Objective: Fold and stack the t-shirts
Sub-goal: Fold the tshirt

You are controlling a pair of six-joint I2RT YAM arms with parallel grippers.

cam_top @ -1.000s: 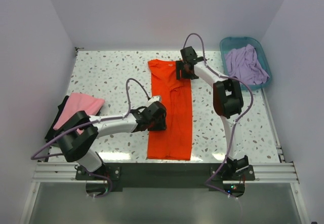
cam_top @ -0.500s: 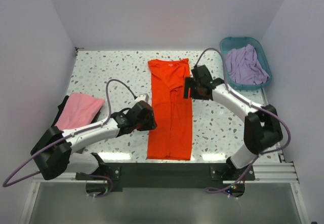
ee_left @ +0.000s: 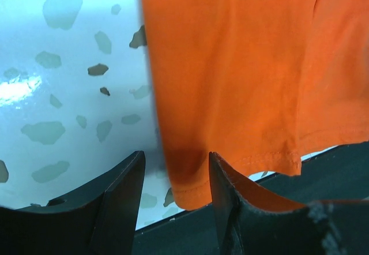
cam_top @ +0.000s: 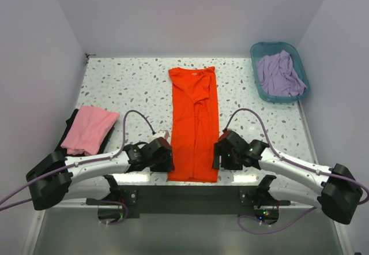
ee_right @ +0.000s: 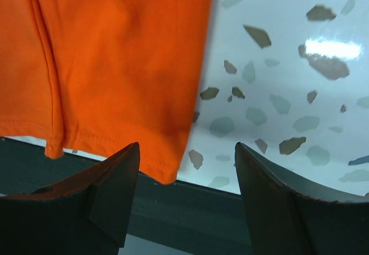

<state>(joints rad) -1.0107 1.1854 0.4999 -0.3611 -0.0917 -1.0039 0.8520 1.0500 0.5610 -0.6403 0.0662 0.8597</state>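
The speckled tabletop [cam_top: 127, 82] carried the orange t-shirt [cam_top: 195, 122], which lay as a long strip at centre with its hem at the near edge. The left tool [ee_left: 176, 168] stood partly open astride the left hem corner. The right tool [ee_right: 187, 151] stood wide open at the right hem corner.

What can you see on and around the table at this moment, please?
orange t-shirt: one, bright orange, folded into a long strip at the table's centre, hem at the near edge.
pink t-shirt: one, pink, folded, at the left edge on the black one.
black t-shirt: one, black, mostly hidden under the pink one.
lavender t-shirt: one, lavender, crumpled in the basket.
basket: one, teal, far right corner.
table: one, white with grey speckles.
left gripper: one, black, open at the hem's left corner.
right gripper: one, black, open at the hem's right corner.
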